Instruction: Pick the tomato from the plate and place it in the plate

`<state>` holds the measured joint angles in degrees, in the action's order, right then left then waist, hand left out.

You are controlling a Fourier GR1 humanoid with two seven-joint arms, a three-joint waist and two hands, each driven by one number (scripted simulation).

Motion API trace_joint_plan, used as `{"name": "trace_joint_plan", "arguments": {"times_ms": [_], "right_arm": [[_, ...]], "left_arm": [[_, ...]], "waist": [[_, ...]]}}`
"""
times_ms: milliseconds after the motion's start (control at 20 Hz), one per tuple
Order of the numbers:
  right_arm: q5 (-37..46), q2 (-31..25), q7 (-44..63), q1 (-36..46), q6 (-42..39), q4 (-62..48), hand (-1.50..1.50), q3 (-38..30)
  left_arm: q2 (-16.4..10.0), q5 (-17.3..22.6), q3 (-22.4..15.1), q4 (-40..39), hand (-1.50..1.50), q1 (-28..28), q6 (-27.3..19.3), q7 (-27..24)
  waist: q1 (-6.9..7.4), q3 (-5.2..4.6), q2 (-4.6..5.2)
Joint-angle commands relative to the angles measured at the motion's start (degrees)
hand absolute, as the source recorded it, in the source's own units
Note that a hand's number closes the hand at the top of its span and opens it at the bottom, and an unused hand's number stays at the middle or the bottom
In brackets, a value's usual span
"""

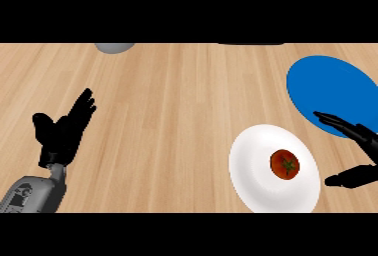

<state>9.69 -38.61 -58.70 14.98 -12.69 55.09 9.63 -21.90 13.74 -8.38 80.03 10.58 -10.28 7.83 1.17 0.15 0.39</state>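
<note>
Now pre-grasp: right hand (351,129) open (nothing held) at 3 o'clock of tomato (285,164) on white plate (253,159); next should close round it, carry to blue plate (325,85), 1 o'clock.

A grey object (112,47) and a dark object (251,43) are cut off at the top edge and cannot be identified; the blue plate (325,82) is clipped at the right edge and partly covered by the right hand (347,129), whose palm is cut off there.
</note>
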Motion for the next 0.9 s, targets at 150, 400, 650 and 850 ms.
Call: {"name": "trace_joint_plan", "arguments": {"times_ms": [150, 400, 650, 850], "right_arm": [[8.0, -2.0, -7.1, 0.4, -0.4, -0.7, -1.50, 3.7], [14.7, 0.1, 1.5, 2.8, 3.9, 2.9, -1.50, 6.1], [21.8, 1.0, 4.3, -0.4, 10.2, 3.8, -1.50, 6.9], [26.0, 4.1, 12.6, 3.3, 7.7, 5.8, -1.50, 7.4]], "left_arm": [[1.8, -2.3, 0.4, 1.7, 0.00, -2.5, -1.1, -1.4], [1.6, -1.7, 2.2, 0.3, 0.00, -1.6, 1.6, 0.1], [1.3, -2.4, 3.9, 0.6, 0.00, -2.6, 3.1, -1.1], [3.1, -4.0, 4.6, -3.0, 0.00, -0.5, 3.3, -1.2]], "waist": [[-0.70, -0.12, -0.41], [-0.84, -0.15, -0.45], [-1.17, -0.16, -0.48], [-1.20, -0.18, -0.43]]}}
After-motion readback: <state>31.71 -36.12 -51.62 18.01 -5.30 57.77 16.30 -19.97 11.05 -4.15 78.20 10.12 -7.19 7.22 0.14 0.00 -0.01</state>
